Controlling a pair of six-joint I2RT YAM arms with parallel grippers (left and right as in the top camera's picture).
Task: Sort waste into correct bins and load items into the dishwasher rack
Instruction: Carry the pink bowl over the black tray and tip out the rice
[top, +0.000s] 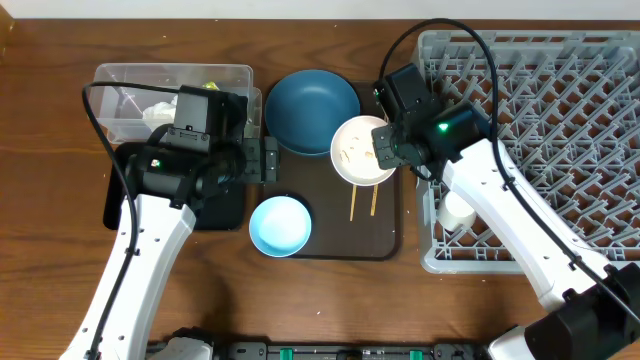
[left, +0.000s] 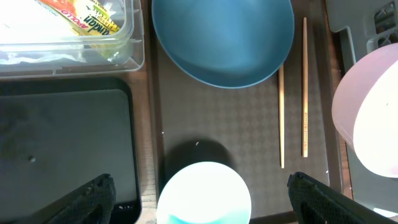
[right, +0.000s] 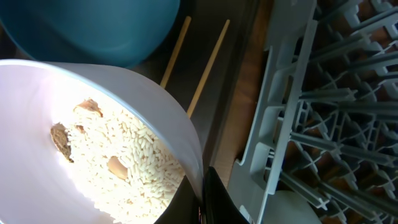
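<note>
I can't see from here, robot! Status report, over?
Left hand open, empty. Right hand shut on the cream-white bowl rim, rice inside. Chopsticks on the brown tray, partly under the bowl.

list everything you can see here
table: 1, brown wood, under everything
rack: 1, grey, right side
cup: 1, white, in rack's near left corner
tub: 1, clear, far left
tissue: 1, white, in tub
wrapper: 1, yellow-green, in tub
black tray: 1, black, in front of tub
brown tray: 1, dark brown, centre
wide bowl: 1, dark blue, far end of brown tray
blue bowl: 1, light blue, brown tray's near left corner
cream bowl: 1, cream, held at its rim over brown tray
rice: heap, pale, in cream bowl
chopsticks: 2, wood, side by side on brown tray
left gripper: open, above brown tray's left edge
right gripper: shut on cream bowl
</note>
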